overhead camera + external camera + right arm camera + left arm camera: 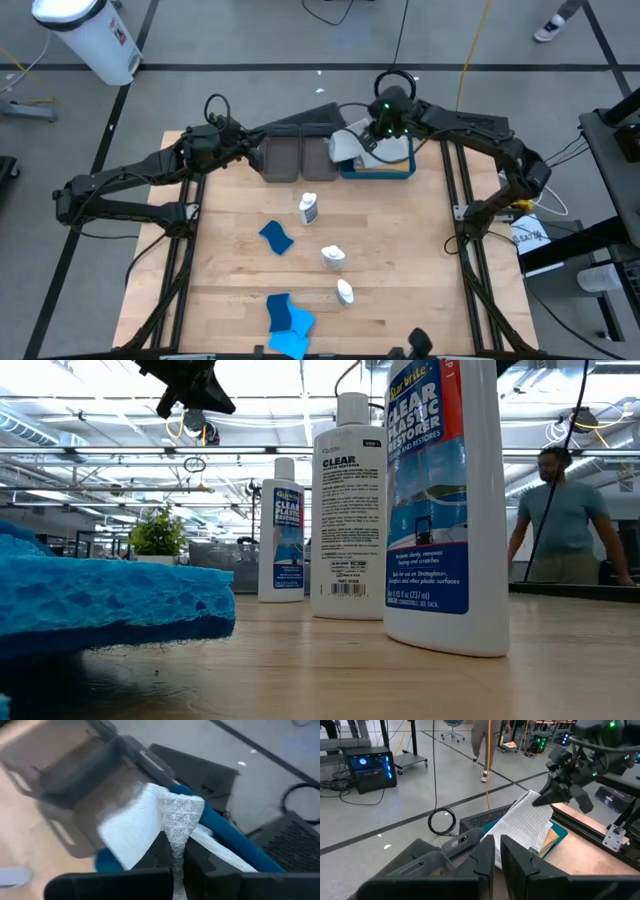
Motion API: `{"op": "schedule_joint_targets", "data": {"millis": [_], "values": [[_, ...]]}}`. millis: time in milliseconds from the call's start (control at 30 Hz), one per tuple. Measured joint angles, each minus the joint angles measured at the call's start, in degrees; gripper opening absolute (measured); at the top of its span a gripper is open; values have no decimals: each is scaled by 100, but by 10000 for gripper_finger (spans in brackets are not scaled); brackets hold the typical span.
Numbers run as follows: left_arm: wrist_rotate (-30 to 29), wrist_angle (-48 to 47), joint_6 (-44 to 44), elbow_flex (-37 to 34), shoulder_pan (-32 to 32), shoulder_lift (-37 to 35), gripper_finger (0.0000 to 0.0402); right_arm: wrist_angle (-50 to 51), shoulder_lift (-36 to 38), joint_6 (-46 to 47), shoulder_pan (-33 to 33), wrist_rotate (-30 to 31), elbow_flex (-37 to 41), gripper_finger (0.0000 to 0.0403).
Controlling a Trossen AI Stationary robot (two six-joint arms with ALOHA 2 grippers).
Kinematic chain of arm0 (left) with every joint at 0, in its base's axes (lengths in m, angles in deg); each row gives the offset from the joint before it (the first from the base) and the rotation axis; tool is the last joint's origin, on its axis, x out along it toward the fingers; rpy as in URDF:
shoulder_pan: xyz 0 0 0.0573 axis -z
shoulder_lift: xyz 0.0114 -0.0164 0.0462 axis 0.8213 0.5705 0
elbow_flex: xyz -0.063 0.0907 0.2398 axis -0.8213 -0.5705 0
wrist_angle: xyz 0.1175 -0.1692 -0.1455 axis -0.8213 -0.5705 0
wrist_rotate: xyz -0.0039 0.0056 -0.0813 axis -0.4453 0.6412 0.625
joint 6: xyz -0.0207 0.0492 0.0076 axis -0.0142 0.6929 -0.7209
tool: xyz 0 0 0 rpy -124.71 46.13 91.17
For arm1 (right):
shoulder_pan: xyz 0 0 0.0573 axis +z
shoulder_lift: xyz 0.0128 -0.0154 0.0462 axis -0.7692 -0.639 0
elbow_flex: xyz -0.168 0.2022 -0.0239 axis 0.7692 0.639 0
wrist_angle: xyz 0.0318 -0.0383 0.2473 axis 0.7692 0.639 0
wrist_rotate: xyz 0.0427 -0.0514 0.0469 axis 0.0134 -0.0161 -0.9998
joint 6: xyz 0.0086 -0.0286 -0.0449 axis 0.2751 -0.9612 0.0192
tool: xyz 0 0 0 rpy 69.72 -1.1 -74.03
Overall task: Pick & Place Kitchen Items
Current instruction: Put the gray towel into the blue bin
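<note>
My right gripper (375, 130) is over the blue tray (395, 172) at the table's far edge, shut on a light grey waffle cloth (345, 146). The cloth (525, 822) drapes down from it over an orange cloth (551, 840) that lies in that tray. My left gripper (250, 140) hovers shut and holding nothing beside two grey trays (285, 155). Three white bottles (308, 208) (333, 255) (345, 292) stand mid-table. One blue sponge (277, 237) lies beside them and a pile of others (288, 318) lies near the front edge. My right gripper pinches a bunched-up peak of the grey cloth (176, 827) between its two fingers. The fingers (555, 795) come slanting down from the table's right and far side. The cloth hangs slack below them, its lower part (520, 842) resting on the blue tray and the orange cloth.
A small potted plant (158, 532) stands at the far side. A person (565, 510) stands beyond the table at the right. Bare wood lies between the bottles and the table's left and right edges.
</note>
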Motion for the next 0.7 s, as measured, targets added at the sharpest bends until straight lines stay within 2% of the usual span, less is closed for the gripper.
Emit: {"op": "schedule_joint_targets", "data": {"millis": [167,467,633,700], "values": [[-1,4,2,0,0,2,33,-391,432,-101,-28,85,420,0],[0,2,0,0,0,0,33,-415,1525,-260,134,128,519,0],[1,7,0,0,0,0,33,18,1745,-365,90,936,528,0],[2,7,-1,0,0,2,33,3,1809,-341,90,1008,528,0]]}}
